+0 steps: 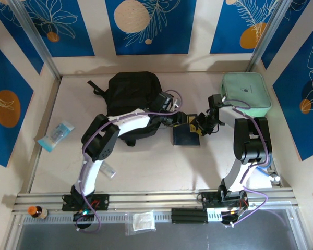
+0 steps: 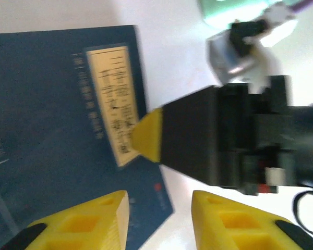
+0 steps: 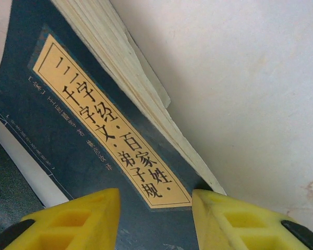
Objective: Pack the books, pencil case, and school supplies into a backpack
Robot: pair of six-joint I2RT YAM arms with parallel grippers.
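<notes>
From above, both arms bend inward, the left gripper [image 1: 183,122] and right gripper [image 1: 200,126] meeting over the labelled book [image 1: 186,138], which lies just right of the backpack [image 1: 133,96]. Left wrist: fingers [image 2: 94,224] spread above its corner. Right wrist: jaws apart, straddling its edge.

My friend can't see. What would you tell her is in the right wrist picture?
A dark-blue book with a yellow label strip of Chinese characters, seen close up, its cream page edges beside the pale table. The right gripper's two yellow fingertips stand apart at the bottom, the book's cover between them.
</notes>
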